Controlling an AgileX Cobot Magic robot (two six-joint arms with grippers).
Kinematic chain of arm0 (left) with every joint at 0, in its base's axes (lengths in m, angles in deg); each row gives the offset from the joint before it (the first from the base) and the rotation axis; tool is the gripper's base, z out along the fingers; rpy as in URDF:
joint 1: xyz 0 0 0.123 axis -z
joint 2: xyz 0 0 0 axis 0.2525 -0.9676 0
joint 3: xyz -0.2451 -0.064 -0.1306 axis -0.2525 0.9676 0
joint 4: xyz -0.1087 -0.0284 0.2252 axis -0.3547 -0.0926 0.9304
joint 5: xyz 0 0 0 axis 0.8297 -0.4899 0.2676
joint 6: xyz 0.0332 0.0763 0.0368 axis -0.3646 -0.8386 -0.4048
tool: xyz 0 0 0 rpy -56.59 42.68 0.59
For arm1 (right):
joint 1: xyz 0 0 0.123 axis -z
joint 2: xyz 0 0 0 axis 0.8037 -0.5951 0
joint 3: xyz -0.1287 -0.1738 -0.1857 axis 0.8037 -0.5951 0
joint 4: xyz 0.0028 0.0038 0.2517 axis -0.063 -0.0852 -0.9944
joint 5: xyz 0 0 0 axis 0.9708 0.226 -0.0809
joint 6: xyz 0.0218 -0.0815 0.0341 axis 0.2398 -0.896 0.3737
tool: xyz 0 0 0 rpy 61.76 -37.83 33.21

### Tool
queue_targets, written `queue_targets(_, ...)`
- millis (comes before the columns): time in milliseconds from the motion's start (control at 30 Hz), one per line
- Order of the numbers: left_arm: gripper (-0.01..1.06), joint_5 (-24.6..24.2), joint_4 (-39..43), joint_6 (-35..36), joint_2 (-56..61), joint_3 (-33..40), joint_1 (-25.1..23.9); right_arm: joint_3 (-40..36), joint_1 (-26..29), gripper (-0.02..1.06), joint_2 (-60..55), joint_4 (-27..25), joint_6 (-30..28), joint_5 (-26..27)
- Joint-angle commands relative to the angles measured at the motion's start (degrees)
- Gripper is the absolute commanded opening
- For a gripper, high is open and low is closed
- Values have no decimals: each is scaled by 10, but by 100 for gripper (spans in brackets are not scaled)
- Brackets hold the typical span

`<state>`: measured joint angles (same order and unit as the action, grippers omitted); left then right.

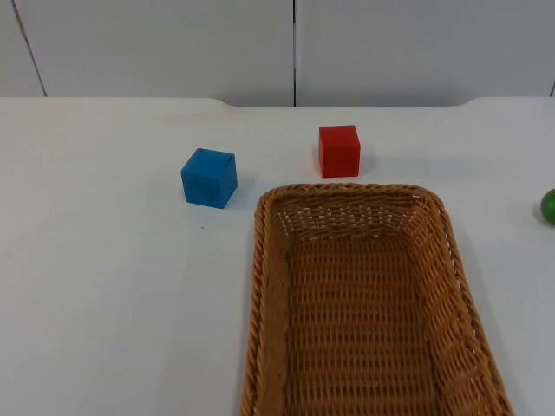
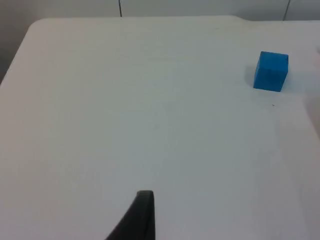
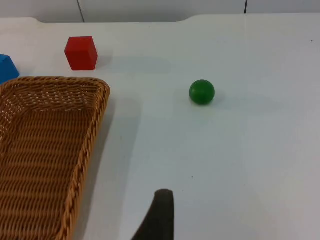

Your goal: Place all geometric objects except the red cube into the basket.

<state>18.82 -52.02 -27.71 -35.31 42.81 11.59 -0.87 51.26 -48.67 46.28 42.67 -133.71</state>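
Note:
A blue cube (image 1: 209, 177) sits on the white table, left of the wicker basket's (image 1: 263, 260) far corner. The red cube (image 1: 339, 150) stands just behind the basket's far rim. A green ball (image 1: 549, 206) lies at the table's right edge. Nothing lies in the basket. My left gripper (image 2: 145, 217) hovers over bare table, well short of the blue cube (image 2: 271, 71). My right gripper (image 3: 160, 215) hangs over the table beside the basket (image 3: 97, 115), some way from the green ball (image 3: 202, 92) and the red cube (image 3: 81, 52).
The grey partition wall (image 1: 277, 52) closes off the far side of the table. Open white table (image 1: 104, 286) stretches to the left of the basket, and a narrower strip lies to its right.

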Motion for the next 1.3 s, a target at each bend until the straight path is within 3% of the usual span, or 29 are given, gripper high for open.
queue_targets(0,100,0,-8,3,-3,2,4,-1,4,78,2,0,0,1)
queue_targets(333,98,33,-13,3,-121,-44,4,-1,4,78,2,0,-2,1)
queue_targets(533,98,86,-26,-12,-263,-95,4,-1,4,78,2,0,-1,0)
queue_targets(700,98,132,-89,-100,-408,-160,4,-1,4,78,2,0,-1,0)
queue_targets(1000,98,144,-204,-230,-616,-286,4,-1,4,78,2,0,-1,0)
queue_targets(1133,96,149,-210,-248,-697,-334,14,-1,4,78,2,0,-1,0)
queue_targets(1267,91,169,-181,-248,-807,-389,60,-1,4,78,2,0,-1,0)
